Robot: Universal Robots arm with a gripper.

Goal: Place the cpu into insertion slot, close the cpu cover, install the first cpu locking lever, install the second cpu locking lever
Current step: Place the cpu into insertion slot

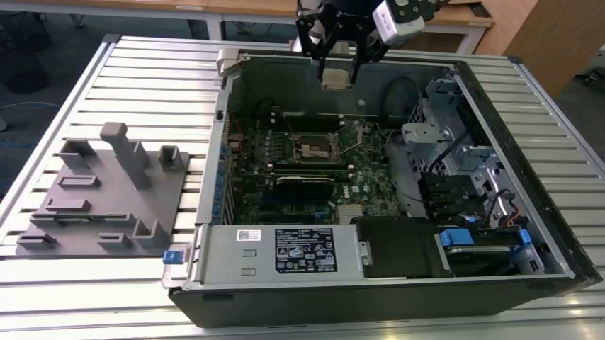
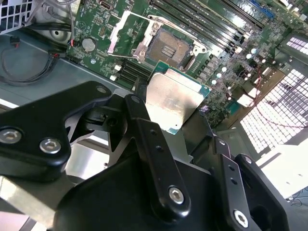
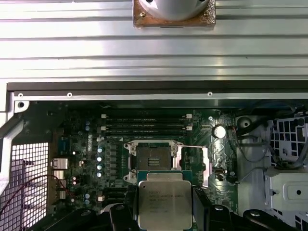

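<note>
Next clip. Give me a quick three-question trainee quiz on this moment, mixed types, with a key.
1. True or false: the cpu sits in the insertion slot.
2. The gripper is: A) open, B) shut on the cpu, C) shut on the cpu cover.
3. Fill in: the cpu cover stands ____ (open or closed).
Key: 1 false; 2 B; 3 open.

- Exterior view looks down aslant over the table (image 1: 142,78) and computer case (image 1: 378,304).
- First wrist view faces straight down.
- Second wrist view sits close behind the pincer (image 2: 172,105), oblique.
- All share the insertion slot (image 1: 315,149) (image 2: 171,48) (image 3: 153,159); both wrist views, the clamped cpu (image 3: 163,204) (image 2: 175,96).
</note>
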